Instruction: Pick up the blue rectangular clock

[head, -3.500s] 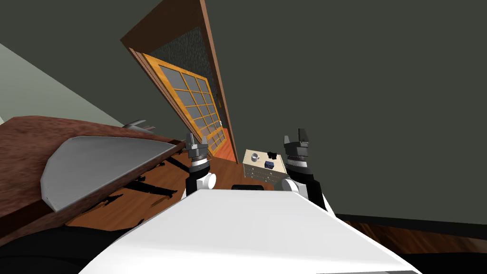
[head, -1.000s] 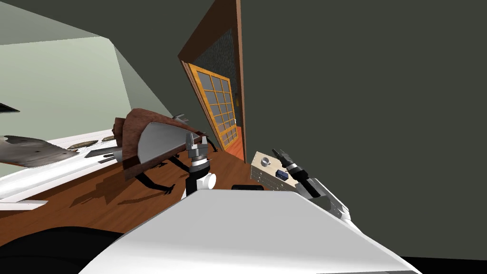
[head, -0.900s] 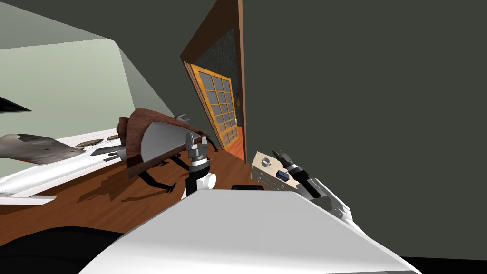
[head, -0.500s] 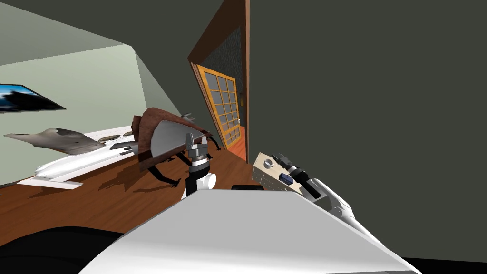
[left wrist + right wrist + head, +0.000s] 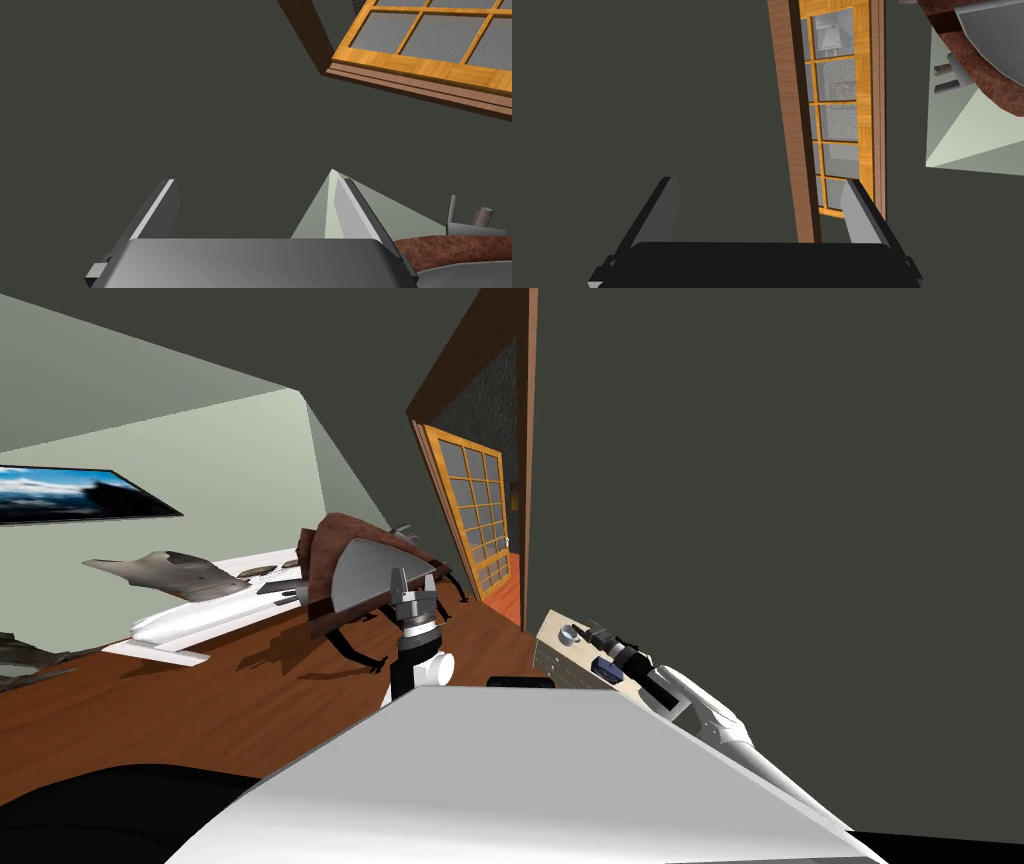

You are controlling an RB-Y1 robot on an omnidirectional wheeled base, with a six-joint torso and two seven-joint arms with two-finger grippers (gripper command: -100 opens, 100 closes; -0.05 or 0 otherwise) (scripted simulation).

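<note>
Hands both stood open, gripping nothing; right hand (image 5: 587, 630) hung out over the pale tabletop (image 5: 582, 654) of a small drawer unit, arm stretched long and low across it; in the right wrist view its fingers (image 5: 860, 210) stood about a third of the frame apart with a bare gap between, aimed at a dark grey wall (image 5: 637, 100) and a glass-paned door (image 5: 837, 125) with orange bars; blue clock (image 5: 603, 668) sat on that tabletop, back from the right hand's fingertips, just beside the dark wrist on the side toward the left hand; touching the wrist or not, couldn't tell; white mug (image 5: 568, 635) stood on the same tabletop just beside the right hand's fingertips, farther out than the clock; mug and clock apart; left hand (image 5: 413, 586) was raised, fingers pointing up, well apart from the tabletop and the clock; its fingers (image 5: 350, 212) were spread just as wide, gap bare; brown table (image 5: 322, 550) with a grey panel on top stood just past the left hand; its dark legs rested on wood floor (image 5: 200, 708); the door stood beyond both hands, brown frame around it; framed picture (image 5: 80, 493) hung on a pale green wall far off on the left hand's side.
</note>
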